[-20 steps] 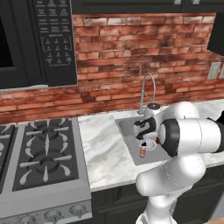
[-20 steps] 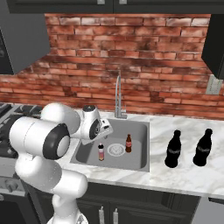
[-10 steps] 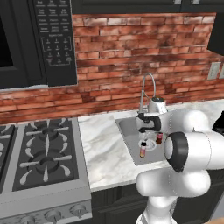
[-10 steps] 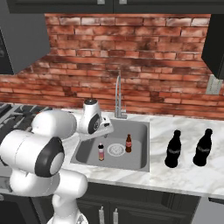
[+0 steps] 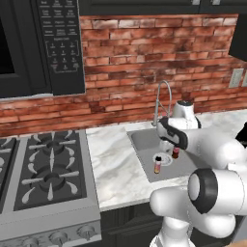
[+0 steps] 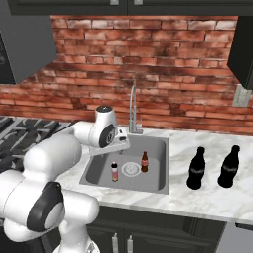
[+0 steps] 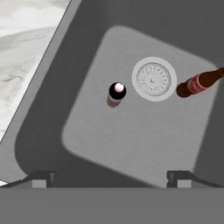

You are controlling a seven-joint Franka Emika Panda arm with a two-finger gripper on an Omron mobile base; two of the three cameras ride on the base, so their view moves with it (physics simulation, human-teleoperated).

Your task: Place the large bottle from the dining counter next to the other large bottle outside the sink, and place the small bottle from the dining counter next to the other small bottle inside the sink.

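Two small bottles stand in the sink [image 6: 154,181]: one with a pale label [image 6: 114,171] on the left and a brown one [image 6: 145,161] near the drain. Out on the counter to the right of the sink, two large dark bottles [image 6: 196,168] [image 6: 229,167] stand side by side. My gripper [image 6: 122,147] hovers over the sink's left part, open and holding nothing. In the hand view the pale-label bottle [image 7: 116,93] shows from above, well ahead of the open fingertips [image 7: 43,177], and the brown bottle [image 7: 199,83] sits just right of the drain. Both small bottles [image 5: 157,165] [image 5: 175,152] appear below the gripper [image 5: 167,146] in the left base view.
A curved faucet [image 6: 133,106] rises behind the sink, close to the hand. A stove [image 5: 43,173] lies left of the marble counter [image 5: 116,169]. A brick wall [image 6: 148,64] backs the counter, and a microwave [image 5: 38,43] hangs above the stove.
The hand has risen a little above the sink while the arm's elbow swung low and toward the camera. The jaws stayed open and the bottles have not moved.
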